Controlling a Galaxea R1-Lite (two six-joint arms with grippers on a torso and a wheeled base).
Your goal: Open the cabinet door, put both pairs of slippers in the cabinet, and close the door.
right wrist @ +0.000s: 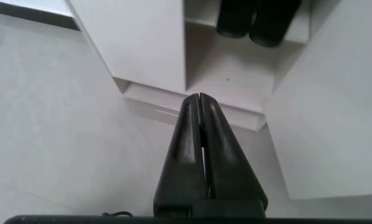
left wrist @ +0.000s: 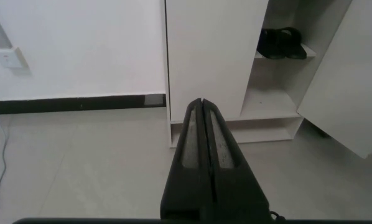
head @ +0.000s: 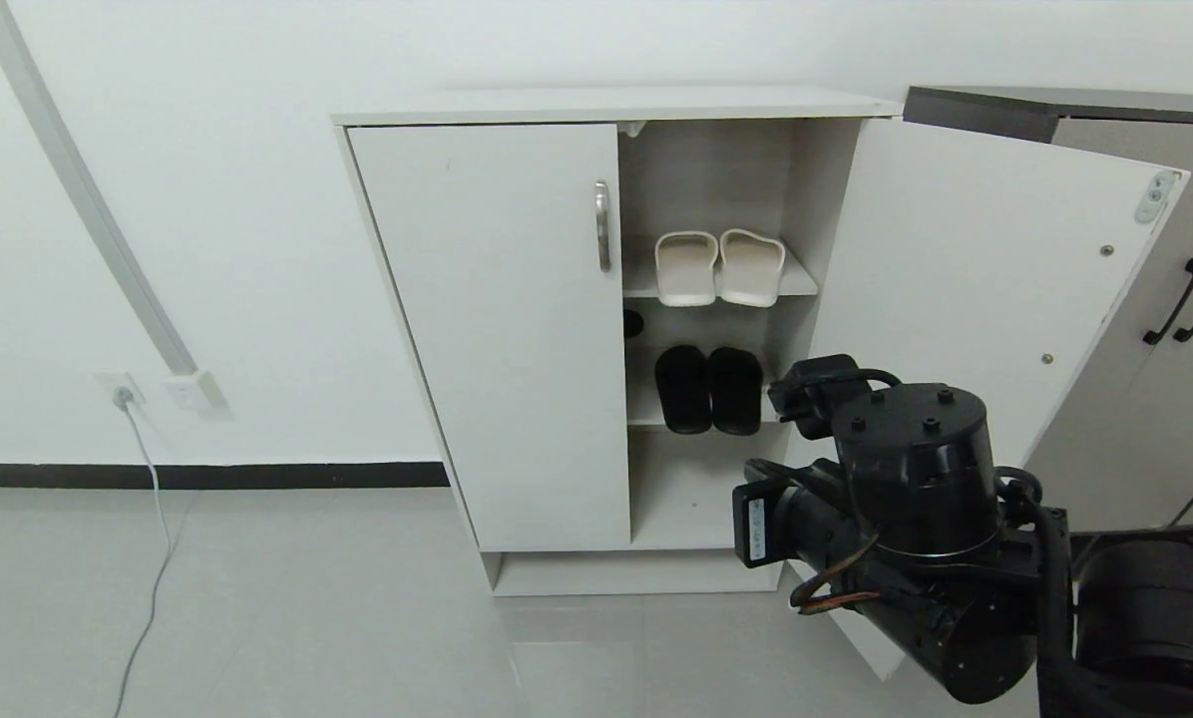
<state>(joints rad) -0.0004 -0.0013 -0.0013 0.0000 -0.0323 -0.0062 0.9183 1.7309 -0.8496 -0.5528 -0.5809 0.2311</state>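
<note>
The white pair of slippers [head: 686, 269] lies side by side on the upper shelf [head: 801, 287] of the cabinet [head: 606, 105], in its right half. The black pair of slippers [head: 683, 389] lies side by side on the shelf below [head: 641, 401], also toward the front edge. At that shelf's left end, just beside the edge of the left door [head: 497, 329], a small dark thing [head: 632, 323] peeks out; what it is cannot be told. The left door is closed, with a metal handle [head: 602, 226] upright near its inner edge. The right door [head: 966, 289] stands swung wide open, its inner face toward the room.

The right gripper [right wrist: 200, 98] hangs over the floor [head: 307, 618] in front of the cabinet's base, between the closed door and the open one. Its jaws are pressed together with only a thin seam between them, and they hold nothing. The right arm [head: 916, 499] sits low in front of the open door and carries a small white label [head: 756, 519] whose print is too small to read. The left gripper [left wrist: 201, 106] is held above the floor, well apart from the cabinet and pointing toward its left door. Its jaws are likewise pressed flat together and empty.

To the right of the open door stands a grey cabinet [head: 1135, 419] with black handles [head: 1177, 301]. On the white wall to the left are a socket [head: 118, 389] with a cable [head: 158, 529] trailing to the floor and a slanting conduit [head: 78, 179].
</note>
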